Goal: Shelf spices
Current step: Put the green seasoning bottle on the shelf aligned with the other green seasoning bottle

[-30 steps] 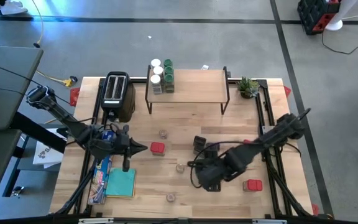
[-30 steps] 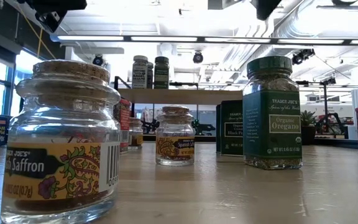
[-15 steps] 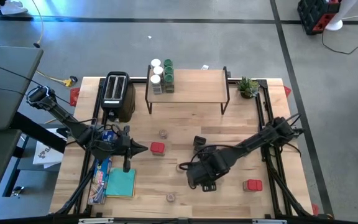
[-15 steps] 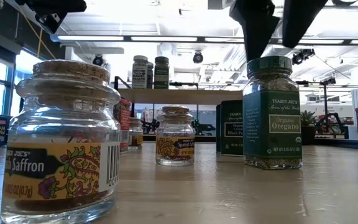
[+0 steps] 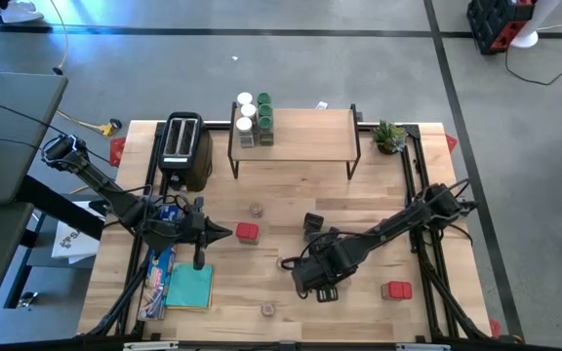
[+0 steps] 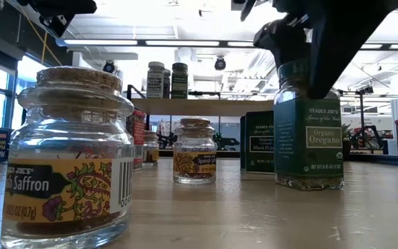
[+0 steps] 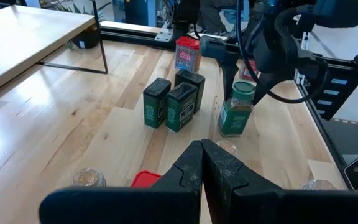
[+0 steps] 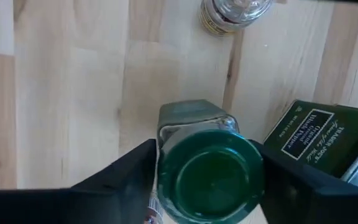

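My right gripper point(image 8: 207, 180) points straight down over the green-lidded square glass oregano jar point(image 8: 209, 171), fingers spread either side of the lid, contact unclear. Jar stands on the light wooden table point(image 5: 291, 200), front-centre, beside dark green boxes point(image 7: 173, 102). Left gripper point(image 7: 202, 163) pressed together, hovering mid-left, arm stretched low.

— What sits between the right pincer point(image 8: 207, 171) fingers?
— A green-lidded jar point(image 8: 210, 171), seen from above, a dark finger point(image 8: 123, 171) on each side of its lid.
— And nearby?
— A dark green box point(image 8: 319, 140) just beside it, and a small clear jar point(image 8: 235, 12) farther off on the wooden surface point(image 8: 73, 93).
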`<state>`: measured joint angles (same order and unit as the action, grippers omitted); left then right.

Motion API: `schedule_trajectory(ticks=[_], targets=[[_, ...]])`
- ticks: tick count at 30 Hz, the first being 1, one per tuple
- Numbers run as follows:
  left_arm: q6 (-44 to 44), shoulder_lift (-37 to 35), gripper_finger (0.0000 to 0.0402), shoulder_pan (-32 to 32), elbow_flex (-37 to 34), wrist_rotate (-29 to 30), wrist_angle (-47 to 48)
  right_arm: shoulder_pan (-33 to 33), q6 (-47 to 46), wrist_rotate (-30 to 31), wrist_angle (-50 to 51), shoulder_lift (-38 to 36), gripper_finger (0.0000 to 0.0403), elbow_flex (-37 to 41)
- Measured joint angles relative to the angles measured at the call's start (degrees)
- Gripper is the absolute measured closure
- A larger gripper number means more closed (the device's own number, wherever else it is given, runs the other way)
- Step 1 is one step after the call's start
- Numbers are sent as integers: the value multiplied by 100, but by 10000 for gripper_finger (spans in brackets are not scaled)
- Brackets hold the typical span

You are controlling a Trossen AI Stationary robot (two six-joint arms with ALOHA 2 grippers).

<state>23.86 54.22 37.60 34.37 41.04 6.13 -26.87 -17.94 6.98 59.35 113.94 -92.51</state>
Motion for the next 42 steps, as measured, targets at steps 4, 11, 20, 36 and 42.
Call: schedule_trajectory(ticks=[4,11,20,36,42], targets=[[8,0,401,0,0,2,-2,17,-134,-10,-38,-138,212,0],[13,0,401,0,0,5,-42,498,-188,245,190,-511,212,-689],[4,0,401,-9,0,47,-181,2243,944,441,1247,-107,212,-3355],[155,-2,401,-712,1,202,-349,4091,2359,-160,702,626,212,-3978],[148,-2,401,-1492,0,24,-344,4142,2474,-205,750,692,212,-3978]])
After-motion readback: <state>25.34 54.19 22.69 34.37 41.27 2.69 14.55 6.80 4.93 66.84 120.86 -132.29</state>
